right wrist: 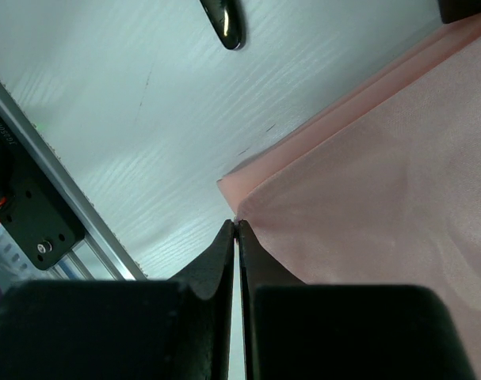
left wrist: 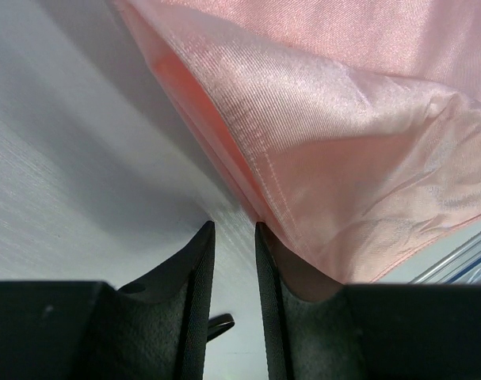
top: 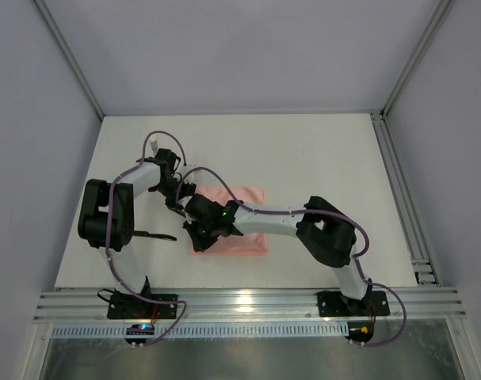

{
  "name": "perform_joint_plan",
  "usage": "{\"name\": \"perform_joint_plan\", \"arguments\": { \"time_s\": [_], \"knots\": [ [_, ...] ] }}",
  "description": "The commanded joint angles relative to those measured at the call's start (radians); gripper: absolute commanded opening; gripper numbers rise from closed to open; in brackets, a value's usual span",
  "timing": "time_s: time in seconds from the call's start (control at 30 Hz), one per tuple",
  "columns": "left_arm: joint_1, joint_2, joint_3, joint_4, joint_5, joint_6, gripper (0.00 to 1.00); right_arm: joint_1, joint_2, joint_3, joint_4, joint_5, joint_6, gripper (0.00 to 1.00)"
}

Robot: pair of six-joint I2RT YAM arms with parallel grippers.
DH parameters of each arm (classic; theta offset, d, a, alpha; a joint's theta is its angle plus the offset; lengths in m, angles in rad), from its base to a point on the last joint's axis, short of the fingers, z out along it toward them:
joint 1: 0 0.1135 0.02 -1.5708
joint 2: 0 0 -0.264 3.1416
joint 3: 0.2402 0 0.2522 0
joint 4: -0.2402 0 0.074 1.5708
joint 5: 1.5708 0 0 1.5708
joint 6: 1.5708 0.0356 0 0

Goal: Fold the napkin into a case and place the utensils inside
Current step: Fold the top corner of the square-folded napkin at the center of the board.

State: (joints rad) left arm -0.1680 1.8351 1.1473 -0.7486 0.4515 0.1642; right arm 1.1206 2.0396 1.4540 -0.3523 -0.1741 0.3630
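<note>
Risk: the left gripper (left wrist: 234,229), jaws a narrow gap apart with nothing between them, may close beside the hem and miss a layer of the napkin (top: 244,241). The right gripper (right wrist: 236,226) is closed at the near-left corner, but it cannot be told whether it pinches cloth. The napkin lies folded mid-table. Both grippers crowd its left edge. One utensil (top: 154,235) lies just left of it. Bare table (top: 319,158) extends far and right.

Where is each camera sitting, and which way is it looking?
Top external: above and behind the arms, looking down at the table, both arms and the napkin.
Left wrist: on the left arm, looking past the left gripper at the napkin's folded edge.
Right wrist: on the right arm, looking past the right gripper, shut on the napkin's corner, a utensil beyond.
Shared: both wrist views show the napkin on the white table.
</note>
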Motion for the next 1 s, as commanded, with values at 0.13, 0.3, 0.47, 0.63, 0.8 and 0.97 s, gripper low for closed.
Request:
{"name": "perform_joint_plan", "arguments": {
  "time_s": [0.13,0.3,0.47,0.63,0.8,0.97],
  "knots": [
    [0.004,0.003,-0.006,0.017,0.015,0.006,0.29,0.002,-0.038,-0.004,0.058,-0.044,0.007,0.04],
    [0.004,-0.002,-0.008,0.020,0.012,0.005,0.28,0.008,-0.036,0.003,0.067,-0.056,0.005,0.04],
    [0.004,-0.010,-0.006,0.020,0.000,0.005,0.28,0.008,-0.002,0.022,0.058,-0.056,0.001,0.04],
    [0.004,-0.016,-0.006,0.022,-0.007,0.005,0.29,0.007,0.033,0.029,0.061,-0.051,0.008,0.04],
    [0.004,-0.016,-0.006,0.023,-0.011,0.005,0.29,0.005,0.050,0.035,0.073,-0.045,0.008,0.04],
    [0.002,-0.022,-0.006,0.023,-0.016,0.006,0.29,0.002,0.059,0.020,0.101,-0.050,0.030,0.04]
  ]
}}
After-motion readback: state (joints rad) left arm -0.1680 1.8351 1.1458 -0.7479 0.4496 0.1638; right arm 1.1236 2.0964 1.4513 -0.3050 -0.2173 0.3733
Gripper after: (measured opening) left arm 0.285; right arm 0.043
